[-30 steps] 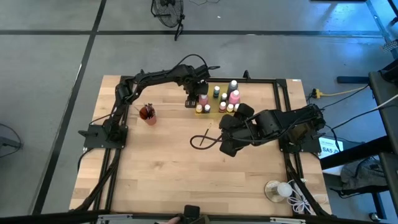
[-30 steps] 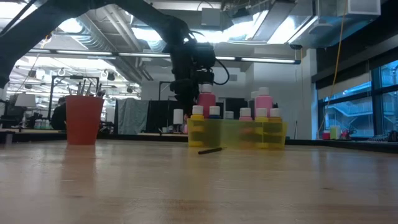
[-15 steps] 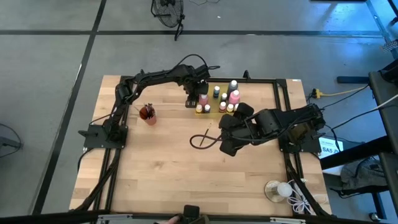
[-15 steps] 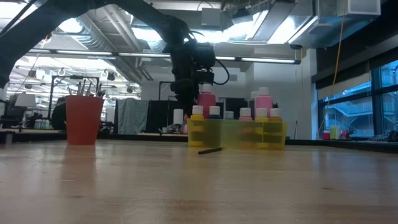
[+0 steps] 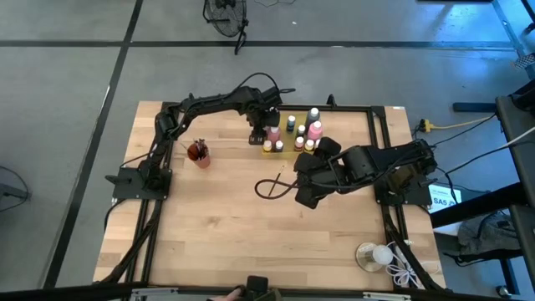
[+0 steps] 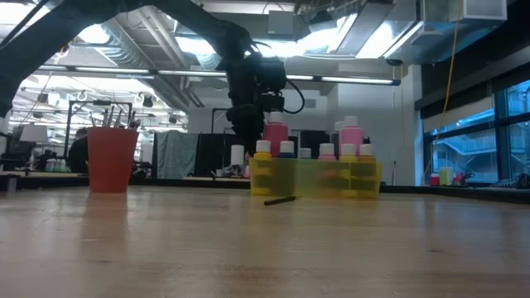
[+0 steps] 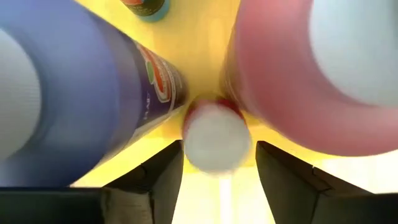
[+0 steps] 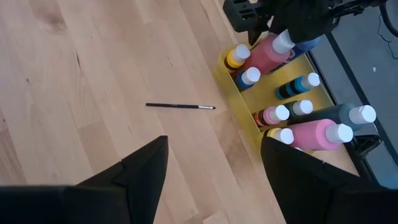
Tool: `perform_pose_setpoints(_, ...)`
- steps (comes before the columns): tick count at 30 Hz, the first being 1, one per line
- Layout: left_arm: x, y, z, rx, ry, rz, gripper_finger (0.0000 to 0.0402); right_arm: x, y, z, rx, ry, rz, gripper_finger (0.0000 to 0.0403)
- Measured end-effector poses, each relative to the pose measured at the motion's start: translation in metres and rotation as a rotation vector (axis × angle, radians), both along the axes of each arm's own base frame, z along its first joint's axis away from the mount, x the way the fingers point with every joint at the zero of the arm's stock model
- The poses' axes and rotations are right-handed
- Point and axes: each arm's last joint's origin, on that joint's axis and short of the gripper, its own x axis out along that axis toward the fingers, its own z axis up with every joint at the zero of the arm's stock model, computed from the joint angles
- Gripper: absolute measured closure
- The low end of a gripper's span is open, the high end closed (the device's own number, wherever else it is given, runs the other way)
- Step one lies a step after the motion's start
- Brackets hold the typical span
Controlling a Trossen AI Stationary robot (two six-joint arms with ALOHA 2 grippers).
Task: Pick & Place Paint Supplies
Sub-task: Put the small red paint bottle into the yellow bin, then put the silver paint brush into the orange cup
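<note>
the left gripper (image 7: 214,180) has apparently widened around the small white-capped bottle (image 7: 214,140).

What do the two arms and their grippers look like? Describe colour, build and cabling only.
Both arms are black and chunky-jointed. The left arm is slimmer, with a black cable looping above its wrist; the right arm looks bulkier. The left gripper and right gripper each have two dark, flat, angular fingers.
</note>
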Motion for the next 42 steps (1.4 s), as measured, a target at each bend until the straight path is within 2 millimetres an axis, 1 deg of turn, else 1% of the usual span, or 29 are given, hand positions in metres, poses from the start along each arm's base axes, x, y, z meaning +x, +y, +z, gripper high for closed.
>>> perform_pose_setpoints(4,0.0,0.0,0.0,0.012,0.006,0.005,0.0195,0.0,0.0,0.0,0.0,0.001,0.002,0.0142)
perform_pose_setpoints(8,-0.001,0.002,0.0,0.066,0.036,0.023,0.0188,0.0,0.0,0.0,0.001,0.002,0.005,0.0142)
perform_pose_setpoints(12,-0.005,0.001,0.008,0.105,0.059,0.047,0.0185,0.0,0.0,0.0,-0.001,0.004,0.007,0.0142)
perform_pose_setpoints(16,-0.012,-0.002,0.023,0.134,0.06,0.058,0.0185,0.0,0.0,0.0,-0.002,0.005,0.009,0.0142)
perform_pose_setpoints(19,-0.021,-0.007,0.041,0.141,0.051,0.08,0.0184,0.0,0.0,0.0,-0.004,0.006,0.013,0.0142)
perform_pose_setpoints(22,-0.034,-0.014,0.06,0.124,0.051,0.128,0.0183,0.0,0.0,0.0,-0.004,0.006,0.013,0.0142)
perform_pose_setpoints(25,-0.051,-0.026,0.083,0.055,0.036,0.192,0.0183,0.0,0.0,0.0,-0.003,0.006,0.012,0.0142)
perform_pose_setpoints(28,-0.068,-0.041,0.104,-0.09,0.005,0.26,0.0186,0.0,0.0,0.0,0.024,-0.003,-0.014,0.0142)
perform_pose_setpoints(31,-0.081,-0.06,0.124,-0.213,-0.029,0.309,0.0187,0.0,0.0,-0.001,0.093,-0.009,-0.058,0.0142)
perform_pose_setpoints(33,-0.088,-0.072,0.136,-0.25,-0.051,0.307,0.0186,0.0,0.001,-0.001,0.152,-0.006,-0.085,0.0142)
perform_pose_setpoints(37,-0.092,-0.095,0.153,-0.26,-0.108,0.313,0.0185,0.0,0.004,-0.002,0.242,-0.006,-0.12,0.0142)
perform_pose_setpoints(39,-0.086,-0.107,0.157,-0.284,-0.151,0.36,0.0186,-0.001,0.01,-0.002,0.285,-0.019,-0.147,0.0142)
perform_pose_setpoints(42,-0.071,-0.128,0.158,-0.318,-0.201,0.42,0.019,-0.003,0.019,-0.001,0.352,-0.047,-0.185,0.0142)
